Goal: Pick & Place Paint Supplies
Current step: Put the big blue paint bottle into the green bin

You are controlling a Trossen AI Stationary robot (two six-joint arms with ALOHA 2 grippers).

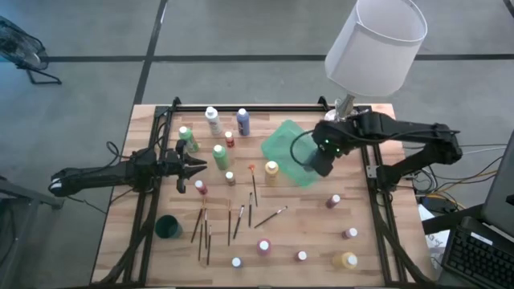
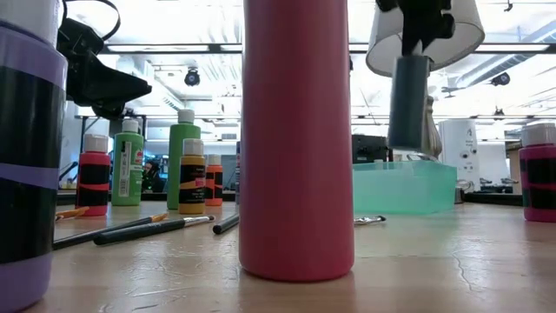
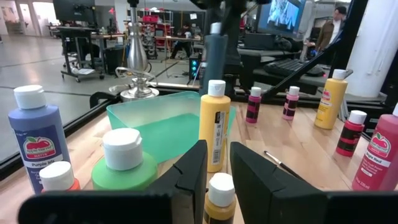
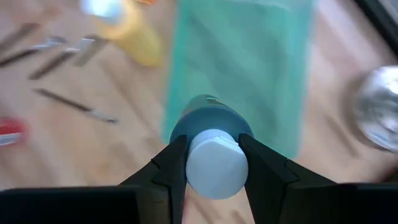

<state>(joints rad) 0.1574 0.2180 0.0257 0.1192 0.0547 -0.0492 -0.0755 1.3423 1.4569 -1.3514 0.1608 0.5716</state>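
Grey paint bottle (image 4: pixel 208 134), gripped at its white cap by the right gripper (image 4: pixel 214 163), hangs upright above the translucent green tray (image 1: pixel 285 144). Beside the tray stands a yellow bottle (image 1: pixel 271 168). Left gripper (image 1: pixel 195 166), jaws narrowly parted and empty, waits near the green bottles (image 1: pixel 219 155).

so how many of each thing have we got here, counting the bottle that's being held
paint bottles: 15, including the grey-blue bottle in the right hand
brushes: about 8, some overlap
green tray: 1
dark green cup: 1
total: about 25
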